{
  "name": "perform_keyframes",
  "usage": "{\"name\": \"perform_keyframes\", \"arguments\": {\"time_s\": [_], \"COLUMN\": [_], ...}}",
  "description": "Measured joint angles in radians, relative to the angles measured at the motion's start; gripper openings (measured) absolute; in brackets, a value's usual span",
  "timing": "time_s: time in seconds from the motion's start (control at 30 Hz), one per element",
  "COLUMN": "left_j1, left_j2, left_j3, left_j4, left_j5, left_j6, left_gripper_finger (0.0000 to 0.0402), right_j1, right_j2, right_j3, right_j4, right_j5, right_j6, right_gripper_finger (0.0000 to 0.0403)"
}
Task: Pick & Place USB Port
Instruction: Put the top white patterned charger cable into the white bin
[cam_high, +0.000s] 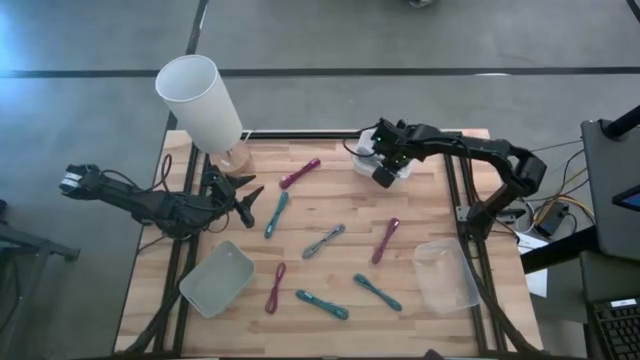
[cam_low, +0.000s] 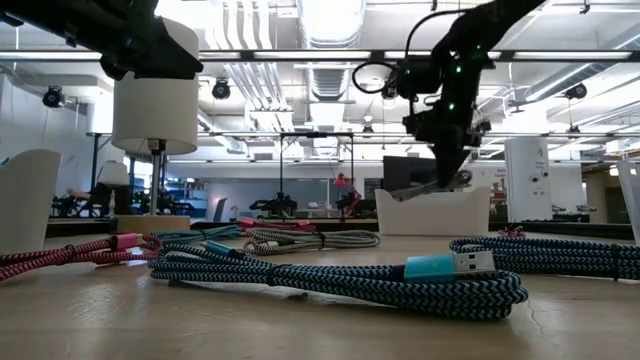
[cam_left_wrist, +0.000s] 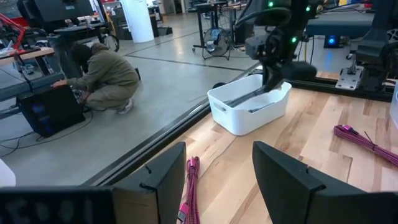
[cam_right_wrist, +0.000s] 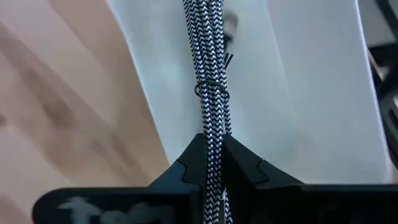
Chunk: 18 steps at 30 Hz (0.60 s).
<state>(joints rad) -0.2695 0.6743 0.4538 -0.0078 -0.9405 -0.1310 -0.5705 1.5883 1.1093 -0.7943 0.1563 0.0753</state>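
My right gripper (cam_high: 383, 172) is over the white bin (cam_high: 370, 152) at the table's far right, shut on a black-and-white braided USB cable bundle (cam_right_wrist: 210, 68). The bundle slants from the fingers down into the bin (cam_left_wrist: 249, 109). My left gripper (cam_left_wrist: 217, 180) stands open at the table's left, holding nothing, with a pink cable (cam_left_wrist: 189, 183) on the wood below it. Several more bundled cables lie on the table, among them a pink one (cam_high: 299, 173), a teal one (cam_high: 276, 213) and a grey one (cam_high: 324, 240). My right gripper pinches the bundle between its two fingers (cam_right_wrist: 186, 165), short of the wire tie (cam_right_wrist: 211, 89) around it. The fingers slant steeply down from above, and the bundle (cam_left_wrist: 241, 98) runs on past the fingertips. Its far part (cam_low: 428, 188) reaches down into the bin.
A white lamp shade (cam_high: 200, 95) stands over the far left corner. Two trays lie near the front, one to the left (cam_high: 217, 277) and one to the right (cam_high: 447, 273). A person crouches on the floor beyond the table (cam_left_wrist: 102, 78).
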Motion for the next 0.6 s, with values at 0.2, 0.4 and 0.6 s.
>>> {"name": "perform_keyframes", "arguments": {"time_s": [0.2,0.4,0.6], "left_j1": [0.0,0.0,0.0], "left_j2": [0.0,0.0,0.0], "left_j3": [0.0,0.0,0.0], "left_j4": [0.001,0.0,0.001], "left_j5": [0.0,0.0,0.0], "left_j6": [0.0,0.003,0.003], "left_gripper_finger": [0.0193,0.0193,0.0193], "right_j1": [-0.009,-0.018,-0.02], "right_j2": [0.058,0.13,0.15], "right_j3": [-0.041,-0.037,-0.026], "right_j4": [0.096,0.096,0.099], "right_j5": [0.0,0.002,0.002], "right_j6": [-0.047,-0.052,-0.047], "right_gripper_finger": [0.0027,0.003,0.0045]}}
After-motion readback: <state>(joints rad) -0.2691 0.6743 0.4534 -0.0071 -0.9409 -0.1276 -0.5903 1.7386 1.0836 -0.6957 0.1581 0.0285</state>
